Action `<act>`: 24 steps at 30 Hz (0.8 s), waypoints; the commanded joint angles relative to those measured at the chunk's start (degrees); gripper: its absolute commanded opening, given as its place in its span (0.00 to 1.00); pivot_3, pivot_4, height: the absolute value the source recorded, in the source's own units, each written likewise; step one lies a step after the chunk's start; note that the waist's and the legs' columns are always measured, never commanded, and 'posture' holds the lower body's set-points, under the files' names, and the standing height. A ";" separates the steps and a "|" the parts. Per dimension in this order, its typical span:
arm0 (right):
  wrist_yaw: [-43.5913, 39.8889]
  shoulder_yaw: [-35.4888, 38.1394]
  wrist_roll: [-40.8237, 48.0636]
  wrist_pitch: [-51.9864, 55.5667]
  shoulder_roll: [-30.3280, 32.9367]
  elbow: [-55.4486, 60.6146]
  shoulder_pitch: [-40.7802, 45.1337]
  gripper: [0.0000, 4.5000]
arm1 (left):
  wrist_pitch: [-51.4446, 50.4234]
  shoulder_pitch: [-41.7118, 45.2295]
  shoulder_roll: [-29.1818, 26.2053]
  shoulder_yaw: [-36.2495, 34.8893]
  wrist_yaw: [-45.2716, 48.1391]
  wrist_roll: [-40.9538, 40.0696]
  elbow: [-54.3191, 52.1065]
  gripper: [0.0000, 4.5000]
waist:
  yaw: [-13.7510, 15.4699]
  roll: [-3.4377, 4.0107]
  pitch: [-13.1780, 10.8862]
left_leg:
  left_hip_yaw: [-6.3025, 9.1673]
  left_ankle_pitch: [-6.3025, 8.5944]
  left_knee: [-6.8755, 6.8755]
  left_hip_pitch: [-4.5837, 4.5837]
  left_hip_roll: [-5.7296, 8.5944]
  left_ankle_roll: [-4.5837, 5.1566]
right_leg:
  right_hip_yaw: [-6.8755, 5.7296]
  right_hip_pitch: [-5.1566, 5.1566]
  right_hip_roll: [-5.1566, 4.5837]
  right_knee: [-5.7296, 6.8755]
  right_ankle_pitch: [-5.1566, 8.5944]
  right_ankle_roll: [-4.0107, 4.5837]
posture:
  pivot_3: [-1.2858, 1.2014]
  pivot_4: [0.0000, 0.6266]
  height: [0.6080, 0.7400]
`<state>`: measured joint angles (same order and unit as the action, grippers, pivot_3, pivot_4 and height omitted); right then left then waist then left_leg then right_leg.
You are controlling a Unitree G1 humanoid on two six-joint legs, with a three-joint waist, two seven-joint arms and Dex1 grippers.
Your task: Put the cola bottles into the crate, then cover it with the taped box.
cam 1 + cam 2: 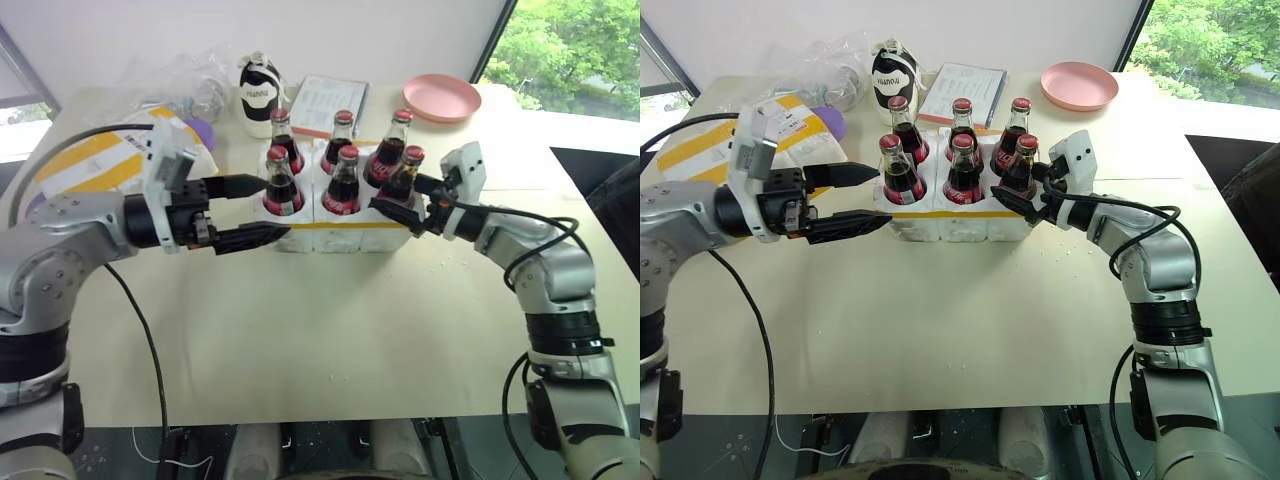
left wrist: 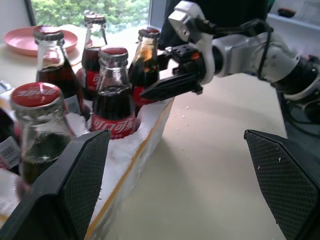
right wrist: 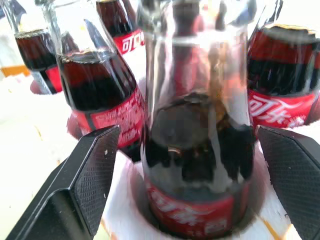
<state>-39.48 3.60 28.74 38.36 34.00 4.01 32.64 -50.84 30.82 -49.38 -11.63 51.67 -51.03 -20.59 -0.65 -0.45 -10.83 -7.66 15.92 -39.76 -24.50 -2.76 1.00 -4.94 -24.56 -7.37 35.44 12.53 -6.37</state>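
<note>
All six cola bottles (image 1: 343,160) stand in the crate (image 1: 340,236). My right gripper (image 1: 408,200) straddles the near-right bottle (image 1: 403,176), jaws apart; a careless withdrawal could tip it. The left gripper (image 1: 240,212) hangs open; the taped box (image 1: 95,160) waits left.

The near half of the bench (image 1: 330,340) lies bare from the crate (image 1: 335,236) down to the near edge, and a claw can sweep there freely. All six cola bottles (image 1: 343,180) stand in the wells, necks close together, so the crate top is crowded. The right claw (image 1: 407,200) sits at the crate's right end with its fingers spread to either side of the near-right bottle (image 3: 197,150), blocking that end. The left claw (image 1: 258,210), fingers wide apart, blocks the crate's left end. The taped box (image 1: 95,155) occupies the left edge; toward the far edge stand a squat bottle (image 1: 260,95), a booklet (image 1: 328,100) and a pink plate (image 1: 442,97).
</note>
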 commanded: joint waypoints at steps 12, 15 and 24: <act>-8.11 21.63 18.33 14.73 19.45 12.65 -1.98 0.99 | 17.00 -23.86 -10.86 -21.63 -3.72 23.09 6.24 1.00 | -0.14 -0.01 0.00 | 0.01 0.12 0.45 0.05 -0.04 0.19 | 0.00 -0.18 -0.03 -0.19 0.00 0.06 | 0.52 0.24 1.00; -9.75 21.88 20.21 14.95 20.51 13.05 -2.44 0.99 | 21.22 -35.85 -10.47 -29.18 -1.35 29.62 3.23 1.00 | -0.36 -0.02 0.01 | -0.01 0.12 0.56 0.02 -0.06 0.16 | 0.01 -0.28 -0.07 -0.24 0.00 0.07 | 0.52 0.24 1.00; -19.18 19.67 25.03 13.64 23.12 15.28 -3.34 0.99 | 36.06 -52.83 -8.02 -33.65 -7.50 49.06 11.07 1.00 | 0.29 -0.08 0.05 | -0.06 0.21 0.63 -0.02 -0.10 0.27 | 0.01 -0.66 -0.31 -0.24 0.12 0.33 | 0.52 0.24 1.00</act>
<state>-56.92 22.78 52.42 53.22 55.62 17.88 28.07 -17.45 -22.36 -57.15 -44.92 47.20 -5.40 -10.71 -0.35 -0.53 -10.78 -7.72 16.16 -39.15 -24.52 -2.87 1.24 -4.93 -25.23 -7.70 35.17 12.62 -5.97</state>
